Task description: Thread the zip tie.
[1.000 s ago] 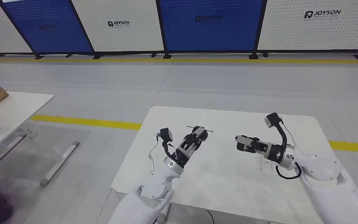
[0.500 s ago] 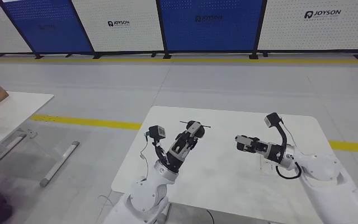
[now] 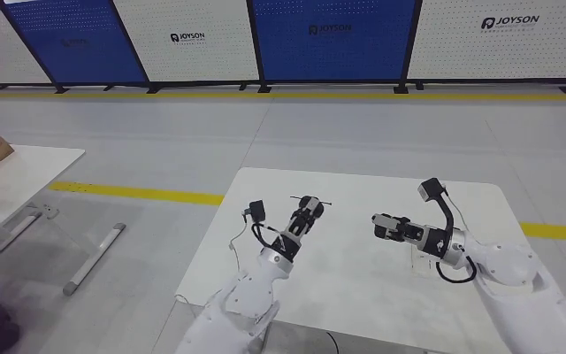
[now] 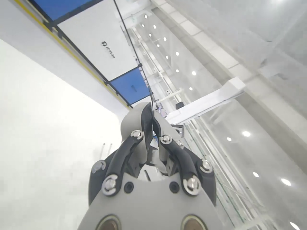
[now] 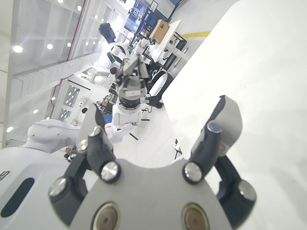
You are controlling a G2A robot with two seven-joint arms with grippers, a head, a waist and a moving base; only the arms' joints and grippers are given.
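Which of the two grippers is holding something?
The left gripper: it is shut on the thin black plastic zip tie. The right gripper is open and empty.

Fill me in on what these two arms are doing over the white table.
The left gripper is shut on a thin black plastic zip tie, holding it up above the white table. The right gripper hangs open and empty over the table's other side, pointed toward the left one and apart from it. The tie looks straight, with no loop formed yet.
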